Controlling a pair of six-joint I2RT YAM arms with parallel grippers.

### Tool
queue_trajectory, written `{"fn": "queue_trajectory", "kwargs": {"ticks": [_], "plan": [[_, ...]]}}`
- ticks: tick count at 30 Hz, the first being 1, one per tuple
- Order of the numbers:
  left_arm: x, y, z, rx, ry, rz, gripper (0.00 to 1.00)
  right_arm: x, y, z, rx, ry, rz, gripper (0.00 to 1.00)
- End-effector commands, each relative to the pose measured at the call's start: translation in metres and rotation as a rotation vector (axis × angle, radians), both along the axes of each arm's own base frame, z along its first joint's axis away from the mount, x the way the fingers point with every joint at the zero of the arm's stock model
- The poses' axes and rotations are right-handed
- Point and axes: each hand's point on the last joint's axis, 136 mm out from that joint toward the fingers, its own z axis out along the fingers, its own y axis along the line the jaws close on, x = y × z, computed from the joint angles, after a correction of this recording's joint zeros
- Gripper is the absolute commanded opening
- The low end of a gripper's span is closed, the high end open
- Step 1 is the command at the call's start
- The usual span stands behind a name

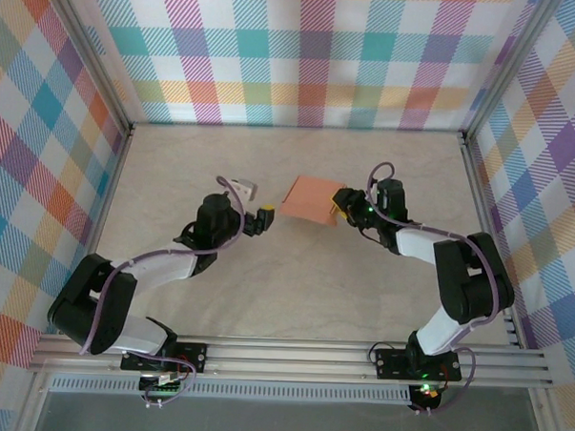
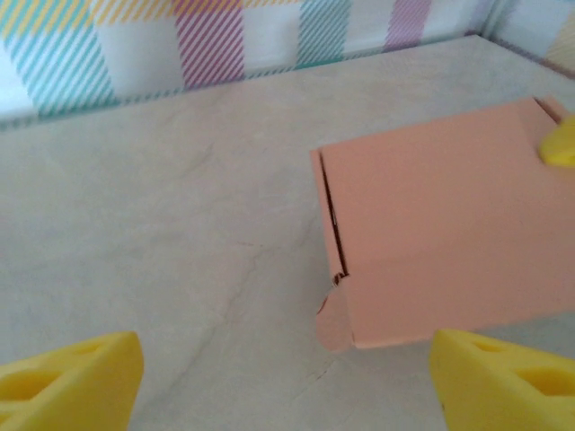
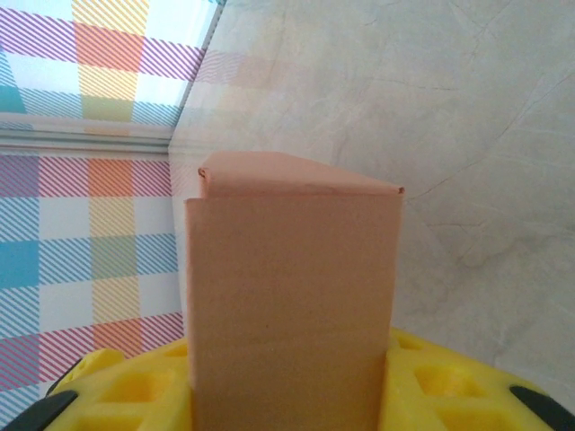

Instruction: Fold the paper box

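Gripping: right claw (image 3: pixel 292 395) clamped on paper box (image 1: pixel 310 199), at its right end
Left claw (image 2: pixel 287 386): spread apart, just beside box's left end

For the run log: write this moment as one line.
paper box: partly folded | right jaws: shut on box | left jaws: open, empty, beside box

Pale beige table (image 1: pixel 294 283), faint marbling, salmon-orange paper box (image 1: pixel 310 199) near its middle

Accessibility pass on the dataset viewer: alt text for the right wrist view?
A salmon-orange paper box stands clamped in the right gripper, yellow jaws on either side, top flap folded over. Pale table and plaid wall behind.
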Motion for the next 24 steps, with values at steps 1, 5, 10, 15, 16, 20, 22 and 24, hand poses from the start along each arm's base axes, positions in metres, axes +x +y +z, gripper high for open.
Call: {"fn": "queue_trajectory", "kwargs": {"ticks": [1,5,10,15,16,20,22,24], "plan": [[-0.011,-0.009,0.022,0.247,-0.291,-0.05,0.86,0.0,0.001,0.022,0.043,-0.016,0.018,0.39],[-0.022,-0.025,0.018,0.447,-0.403,-0.084,0.9,-0.002,0.004,0.028,0.066,-0.02,0.042,0.4],[-0.019,-0.038,0.009,0.657,-0.526,-0.042,0.91,-0.004,0.008,0.031,0.113,-0.015,0.061,0.4],[-0.008,-0.049,0.0,0.777,-0.633,-0.012,0.92,-0.007,0.01,0.036,0.128,-0.014,0.078,0.39],[-0.005,-0.051,-0.001,0.794,-0.65,-0.006,0.92,-0.007,0.011,0.037,0.132,-0.015,0.084,0.39],[0.007,-0.059,-0.001,0.837,-0.716,0.025,0.95,-0.01,0.014,0.039,0.161,-0.01,0.105,0.4],[0.012,-0.062,-0.001,0.849,-0.73,0.037,0.95,-0.012,0.015,0.04,0.172,-0.009,0.109,0.4],[0.016,-0.063,-0.005,0.851,-0.726,0.032,0.95,-0.014,0.014,0.039,0.171,-0.008,0.109,0.4]]}}
